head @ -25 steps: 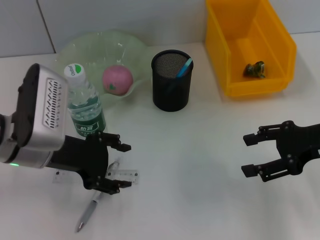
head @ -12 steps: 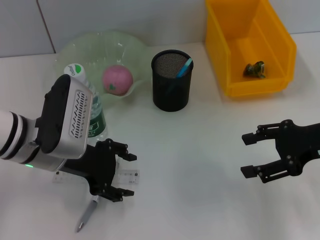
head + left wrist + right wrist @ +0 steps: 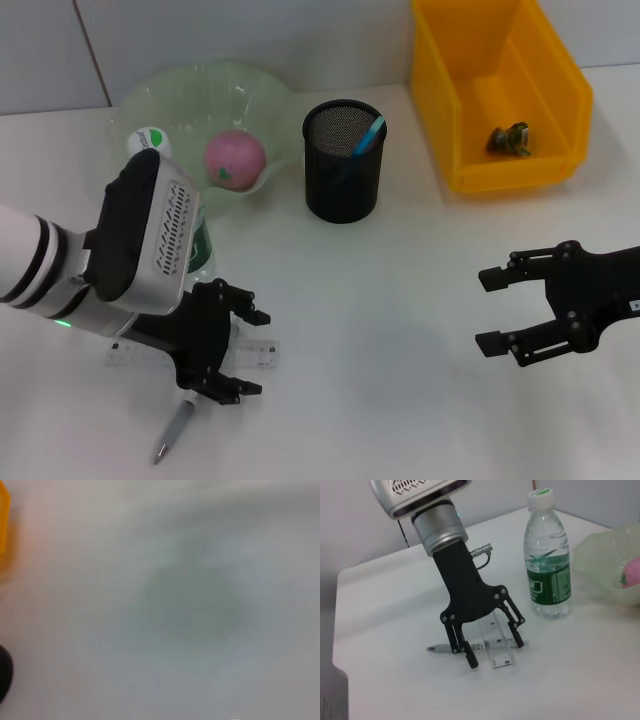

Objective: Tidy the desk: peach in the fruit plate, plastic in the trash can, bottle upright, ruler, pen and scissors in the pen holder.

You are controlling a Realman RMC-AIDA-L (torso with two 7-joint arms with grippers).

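White bench (image 3: 400, 300): left end effector (image 3: 240, 352), fingers spread, straddles the clear ruler (image 3: 496, 645), partly hiding it. Pen (image 3: 172, 432) lies across the ruler. Right end effector (image 3: 497, 310), spread, hovers well apart.

Bottle (image 3: 196, 240) largely hidden behind the left arm; left wrist view blurred.

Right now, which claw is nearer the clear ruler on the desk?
Left. The left claw hangs open directly over the ruler, fingers straddling it, where the pen crosses it. The right claw is open far across the desk, nowhere near it.
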